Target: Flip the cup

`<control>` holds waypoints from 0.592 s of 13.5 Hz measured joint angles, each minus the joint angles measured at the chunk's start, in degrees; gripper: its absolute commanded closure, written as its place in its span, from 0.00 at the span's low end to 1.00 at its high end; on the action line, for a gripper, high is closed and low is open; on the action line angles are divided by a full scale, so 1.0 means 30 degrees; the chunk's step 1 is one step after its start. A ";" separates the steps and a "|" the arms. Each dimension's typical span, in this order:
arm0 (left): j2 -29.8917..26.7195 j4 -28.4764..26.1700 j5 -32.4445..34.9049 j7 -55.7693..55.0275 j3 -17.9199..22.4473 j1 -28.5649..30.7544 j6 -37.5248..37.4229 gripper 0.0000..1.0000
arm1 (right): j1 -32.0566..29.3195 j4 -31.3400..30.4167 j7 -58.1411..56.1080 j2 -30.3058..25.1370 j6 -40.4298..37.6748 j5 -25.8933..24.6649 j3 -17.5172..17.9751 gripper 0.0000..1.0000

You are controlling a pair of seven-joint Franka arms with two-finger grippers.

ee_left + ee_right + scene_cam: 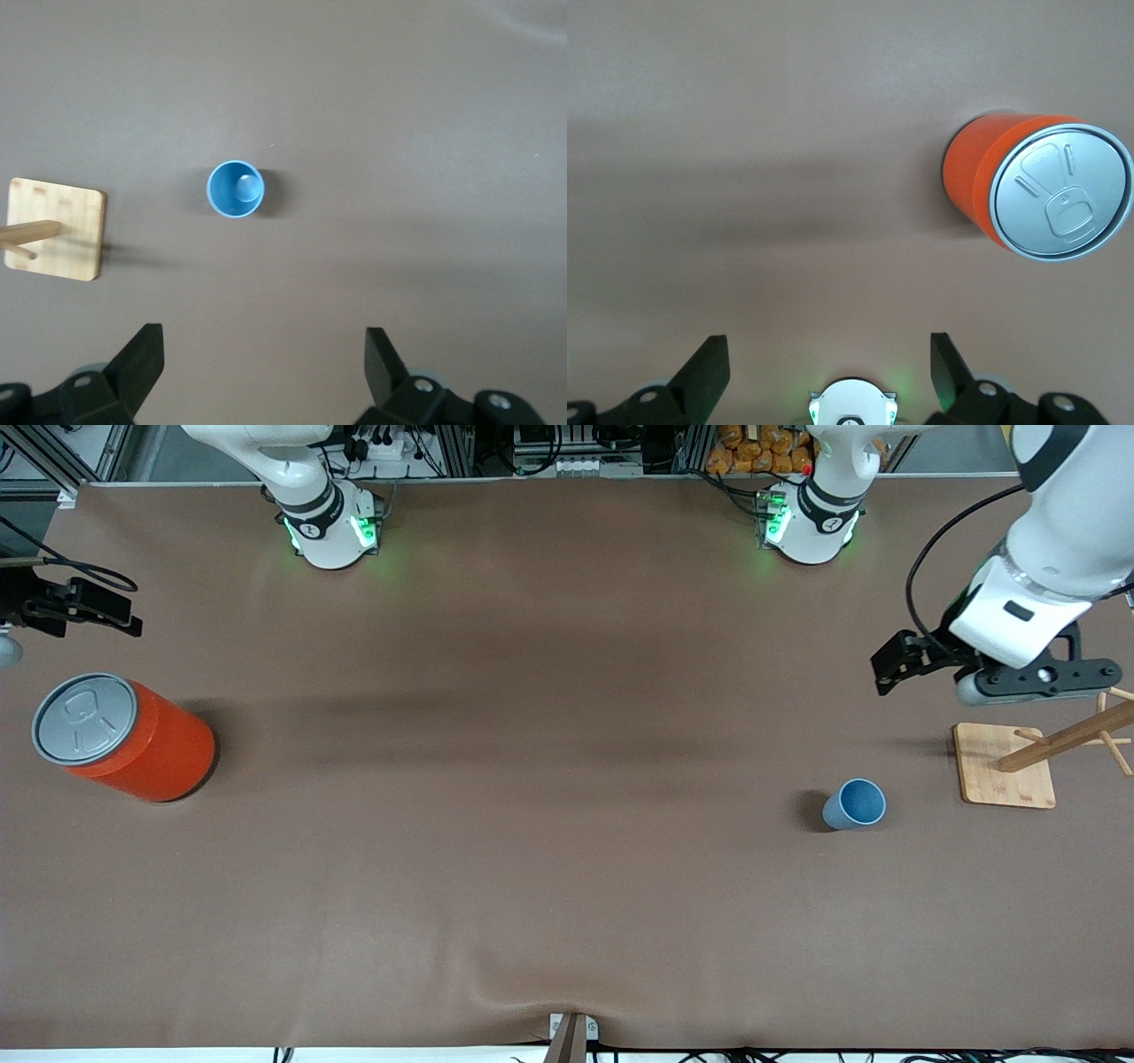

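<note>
Nearest the front camera of all the things on the table stands the cup [856, 804], a single small light-blue tumbler, upright with its mouth open upward and its darker inside showing; it rests on the brown table [532, 868] toward the left arm's end, just beside a wooden rack [1045, 757] whose square base lies a little farther from that camera. The flip is done: the cup stands mouth up, and I judge the step in hand to be the left gripper's retreat. In the left wrist view the cup [236, 189] sits well ahead of the left gripper [264, 363], roughly centred between the lines of its two fingers, which are spread wide with nothing between them. Seen from the front, the left gripper [895, 669] hangs in the air over the table near the rack, well apart from the cup. The next move, as I read it, calls for that gripper to move farther away from the cup, open and empty, leaving it mouth up where it stands, while keeping clear of the rack's pegs. At the right arm's end of the table the right gripper [106, 611] waits, its jaws likewise released and empty, with the orange can [1041, 186] ahead of them and off to one side. By count: one cup, one orange can, one wooden rack, two arms.
</note>
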 measured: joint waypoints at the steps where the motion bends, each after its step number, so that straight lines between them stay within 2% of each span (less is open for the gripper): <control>1: -0.0030 0.0002 -0.0005 0.0493 0.0005 0.0206 -0.0042 0.00 | 0.0000 0.0000 0.0000 0.0000 0.0000 0.0000 0.0000 0.00; 8: -0.0072 0.0997 -0.0021 0.1275 0.0037 0.0420 -0.0565 0.00 | 0.0000 0.0000 0.0000 0.0000 -0.0001 0.0000 0.0000 0.00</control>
